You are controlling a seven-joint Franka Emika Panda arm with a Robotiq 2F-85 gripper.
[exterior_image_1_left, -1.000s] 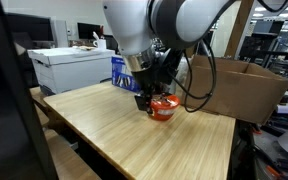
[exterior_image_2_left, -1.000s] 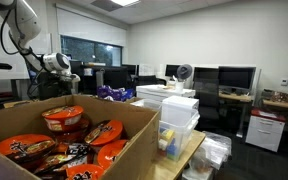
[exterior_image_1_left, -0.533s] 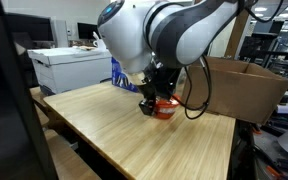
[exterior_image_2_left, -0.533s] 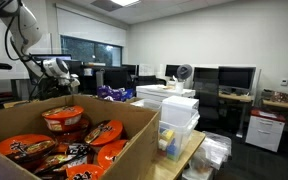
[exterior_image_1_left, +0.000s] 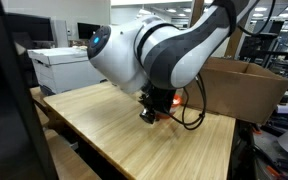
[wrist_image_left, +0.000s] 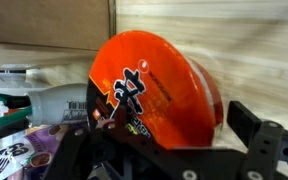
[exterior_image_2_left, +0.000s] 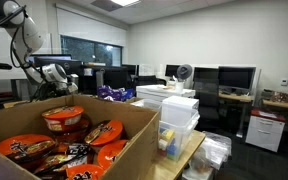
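- Your gripper stands wide open. In the wrist view its dark fingers sit on either side of the noodle bowl.
- The finger on the right of that picture is clearly apart from the bowl. The opposite one is lost in shadow against the rim, so you cannot tell whether it touches.
- Nothing is gripped.
- The noodle bowl is orange-red with a printed lid, and it rests on the wooden table, toward the table's far side as an exterior view shows it.
- In that exterior view the bulk of your arm leans low over the table and hides nearly all of the bowl. Only a bit of red shows beneath the wrist.
- A large cardboard box sits at the table's far corner, near the bowl. The arm hides whether box and bowl touch.
- Seen from behind the box in an exterior view, it is open-topped and holds several more noodle cups in the same orange wrapping, lying at mixed angles.
- A white lidded box stands just past the table's far edge, well apart from your gripper.
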